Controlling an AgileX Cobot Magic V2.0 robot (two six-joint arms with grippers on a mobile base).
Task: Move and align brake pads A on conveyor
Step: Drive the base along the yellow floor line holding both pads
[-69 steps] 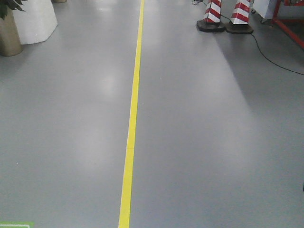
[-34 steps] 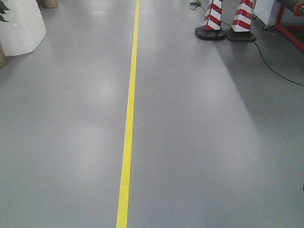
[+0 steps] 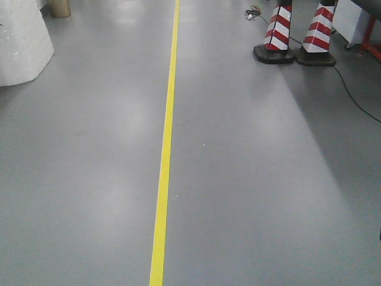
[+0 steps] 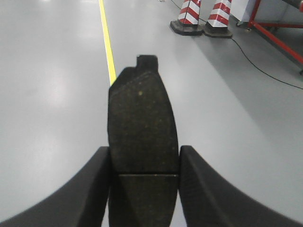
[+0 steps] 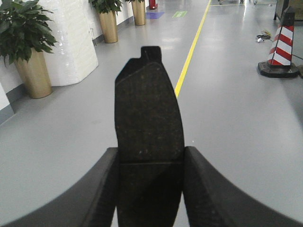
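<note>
In the left wrist view a dark, speckled brake pad [image 4: 142, 123] with a thin cross groove stands between the fingers of my left gripper [image 4: 144, 163], which is shut on it at the groove. The right wrist view shows the same hold: my right gripper [image 5: 150, 161] is shut on another brake pad [image 5: 147, 113], its tab end pointing away from me. Both pads hang above a grey floor. The conveyor is out of view. Neither gripper shows in the front view.
A yellow floor line [image 3: 166, 143] runs straight ahead. Two red-and-white striped cones [image 3: 297, 36] with a black cable [image 3: 357, 98] stand at the far right by a red frame [image 4: 279, 40]. A white pillar [image 3: 21, 42] and potted plants [image 5: 26, 42] line the left side.
The front view has advanced along the yellow line and swung slightly; the cones have shifted right and appear nearer, and the white pillar has slid further left.
</note>
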